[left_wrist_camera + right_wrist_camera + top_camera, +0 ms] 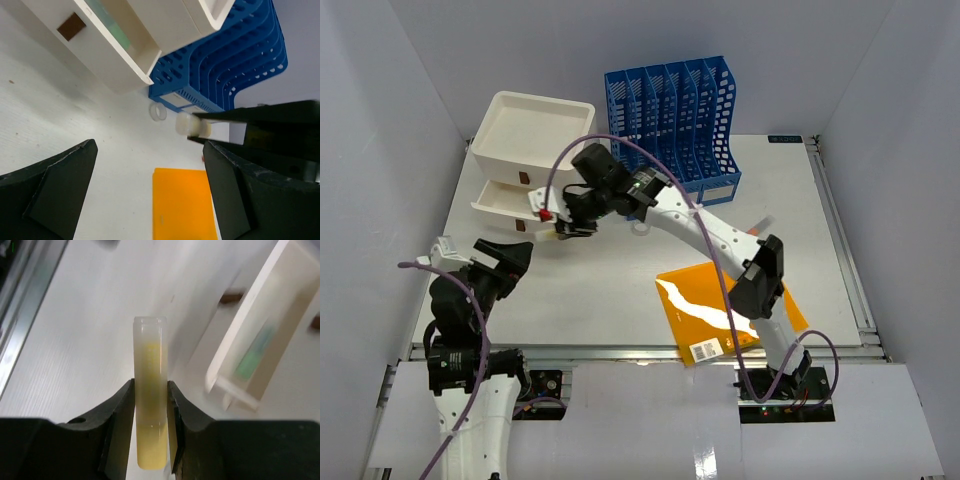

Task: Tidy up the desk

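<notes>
The desk (590, 295) is a broad white tabletop. My right gripper (572, 226) reaches to the far left, just in front of the white drawer unit (528, 135), and is shut on a clear tube of pale yellow stuff (149, 352). The tube slants between the fingers (120, 410), above the desk surface. In the left wrist view the same tube (192, 125) shows end-on beside the blue rack. My left gripper (508, 260) hangs open over the near left of the desk, its jaws wide apart and holding nothing (150, 145).
The unit's lower drawer (503, 203) is pulled out, with a green item (252, 357) inside. A blue file rack (675, 115) stands at the back. An orange book (720, 305) lies near the front right. A small clear ring (158, 111) rests mid-desk.
</notes>
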`<state>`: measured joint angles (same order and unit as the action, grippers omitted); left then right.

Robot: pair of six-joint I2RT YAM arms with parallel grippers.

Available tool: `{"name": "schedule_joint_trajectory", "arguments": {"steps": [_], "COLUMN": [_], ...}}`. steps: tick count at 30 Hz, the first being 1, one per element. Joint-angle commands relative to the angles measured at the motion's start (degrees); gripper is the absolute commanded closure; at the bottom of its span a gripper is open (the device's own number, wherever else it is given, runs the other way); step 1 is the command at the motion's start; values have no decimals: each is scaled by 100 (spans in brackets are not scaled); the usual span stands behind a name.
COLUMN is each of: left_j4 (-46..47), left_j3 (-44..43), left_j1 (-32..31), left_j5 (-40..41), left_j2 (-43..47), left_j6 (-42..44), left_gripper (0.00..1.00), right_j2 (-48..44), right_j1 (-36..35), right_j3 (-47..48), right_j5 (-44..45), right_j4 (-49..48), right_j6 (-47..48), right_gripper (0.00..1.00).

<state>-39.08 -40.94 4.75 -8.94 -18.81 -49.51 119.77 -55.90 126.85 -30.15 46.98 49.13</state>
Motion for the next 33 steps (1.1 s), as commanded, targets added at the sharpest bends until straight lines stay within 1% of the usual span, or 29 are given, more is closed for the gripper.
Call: {"name": "schedule_joint_trajectory", "arguments": {"steps": [1, 5, 6, 8, 10, 14, 15, 16, 18, 20, 21, 22, 25, 27, 29, 30, 33], "left_j4": [-684, -775, -784, -777, -778, -734, -726, -724, -731, -745, -750, -744, -614, -431, -81, 121, 477], "left_j3": [-196, -137, -111, -85, -74, -55, -75, -81, -120, -144, -146, -128, -25, 74, 261, 383, 681], "left_j1": [17, 17, 17, 13, 17, 17, 10, 8, 8, 14, 14, 9, 17, 9, 17, 17, 17], "left_j5": [694, 539, 495, 442, 423, 352, 336, 326, 308, 299, 291, 261, 44, -283, -592, -826, -1388], "left_j2": [163, 235, 237, 215, 176, 107, 99, 90, 80, 98, 108, 119, 193, 268, 396, 452, 526], "left_j6": [-93, -93, -86, -45, -12, -6, -13, -15, 1, 3, 0, -11, -52, -19, 105, 157, 105], "left_gripper": [2, 2, 2, 2, 2, 2, 2, 2, 2, 2, 2, 2, 2, 2, 2, 2, 2], "right_j2": [742, 1045, 1134, 1409, 1562, 1840, 1916, 1936, 1990, 1871, 1799, 1707, 1218, 797, 211, -63, -1261], "right_j1": [-198, -211, -211, -216, -213, -211, -211, -211, -203, -202, -202, -202, -197, -175, -115, -49, 245], "right_j3": [742, 618, 653, 777, 778, 727, 720, 719, 711, 583, 503, 421, 296, 197, 2, -148, -1040], "right_j5": [780, 1504, 1646, 2019, 2242, 2554, 2613, 2661, 2696, 2598, 2535, 2448, 1984, 1594, 974, 603, 374], "right_j4": [-1357, -2889, -3334, -3736, -4123, -4829, -4922, -5001, -5123, -5124, -5085, -4982, -4612, -4306, -3989, -3913, -3581], "right_j6": [-1378, -1877, -1913, -1961, -1962, -1771, -1699, -1653, -1621, -1630, -1643, -1672, -1800, -1940, -2128, -2306, -2564], "right_gripper": [86, 89, 91, 92, 90, 81, 77, 71, 49, 30, 22, 16, 11, 8, 7, 6, 3]}}
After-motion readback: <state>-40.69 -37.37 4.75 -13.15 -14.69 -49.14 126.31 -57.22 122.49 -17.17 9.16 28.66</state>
